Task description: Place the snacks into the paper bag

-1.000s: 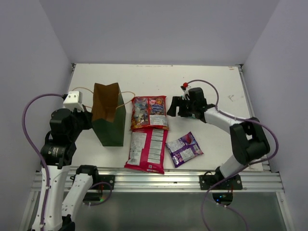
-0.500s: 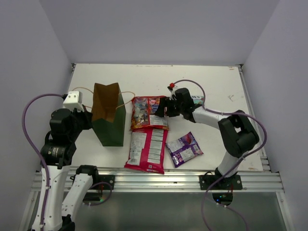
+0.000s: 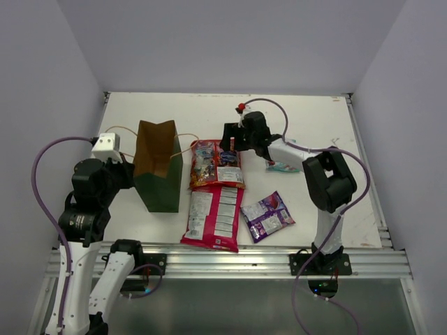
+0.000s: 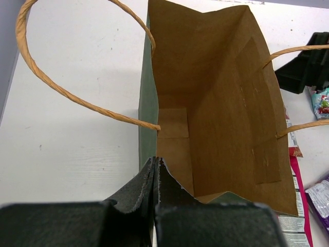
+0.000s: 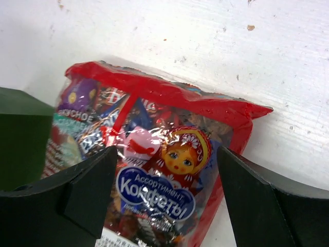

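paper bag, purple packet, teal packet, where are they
paper bag [image 3: 164,192], top external view, green front wall
purple packet [image 3: 267,216], top external view, its middle
teal packet [image 3: 285,167], top external view, its exposed end

White table [image 3: 167,108] fills the middle of the top view, boxed in on three sides by plain walls. Back wall [image 3: 230,42] across the top, left wall [image 3: 35,84] and right wall [image 3: 419,105] slanting in; all pale grey-lilac, matte, bare. Light is even and soft, shadows faint. Grey metal strip [image 3: 363,153] along the table's right edge. Ribbed aluminium rail [image 3: 230,259] along the near edge, lower frame. Dark grey-green surface [image 3: 230,307] below it, bottom centre. Tabletop paint scuffed: small marks [image 3: 335,142] right of centre, brown specks [image 5: 250,27] at the upper right of the right wrist view.
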Available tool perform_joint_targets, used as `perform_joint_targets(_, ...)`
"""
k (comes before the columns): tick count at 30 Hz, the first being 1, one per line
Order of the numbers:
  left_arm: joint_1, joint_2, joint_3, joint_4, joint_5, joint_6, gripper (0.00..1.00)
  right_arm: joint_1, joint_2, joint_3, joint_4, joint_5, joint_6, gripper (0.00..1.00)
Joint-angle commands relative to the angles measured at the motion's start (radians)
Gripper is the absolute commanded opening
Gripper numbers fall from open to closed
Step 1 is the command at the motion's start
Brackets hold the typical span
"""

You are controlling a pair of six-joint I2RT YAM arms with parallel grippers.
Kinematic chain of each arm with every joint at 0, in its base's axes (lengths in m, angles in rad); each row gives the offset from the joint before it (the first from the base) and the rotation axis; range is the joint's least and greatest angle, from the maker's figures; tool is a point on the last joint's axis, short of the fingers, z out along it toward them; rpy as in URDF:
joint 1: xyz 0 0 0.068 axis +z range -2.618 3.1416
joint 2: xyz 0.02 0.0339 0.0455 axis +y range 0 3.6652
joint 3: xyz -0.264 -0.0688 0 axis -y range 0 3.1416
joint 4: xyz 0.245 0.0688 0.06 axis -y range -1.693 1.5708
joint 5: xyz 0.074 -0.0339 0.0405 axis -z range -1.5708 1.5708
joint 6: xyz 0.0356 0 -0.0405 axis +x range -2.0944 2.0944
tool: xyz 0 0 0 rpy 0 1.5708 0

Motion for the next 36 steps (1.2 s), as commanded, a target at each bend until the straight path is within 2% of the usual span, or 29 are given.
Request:
perform_joint_targets(1,-0.007,-0.002,0.009,0.008,-0.003,0.020,0.00,-0.003,0.072,0.056,-0.035,0.046,-0.035,0.83)
perform_joint_targets(9,-0.012,-0.007,0.020,-0.012,-0.012,0.023,0.00,-0.005,0.044,-0.025,-0.035,0.118,-0.056,0.86)
perform_joint_targets(18,-0.015,-0.010,0.019,-0.015,-0.014,0.023,0.00,-0.005,0.095,-0.053,-0.049,0.139,-0.061,0.86)
perform_joint_targets(31,-0.018,-0.009,0.020,-0.015,-0.010,0.025,0.00,-0.005,0.133,-0.042,-0.138,0.253,-0.086,0.90)
perform_joint_targets(36,-0.018,-0.009,0.020,-0.013,-0.007,0.026,0.00,-0.005,0.156,-0.018,-0.171,0.241,-0.101,0.92)
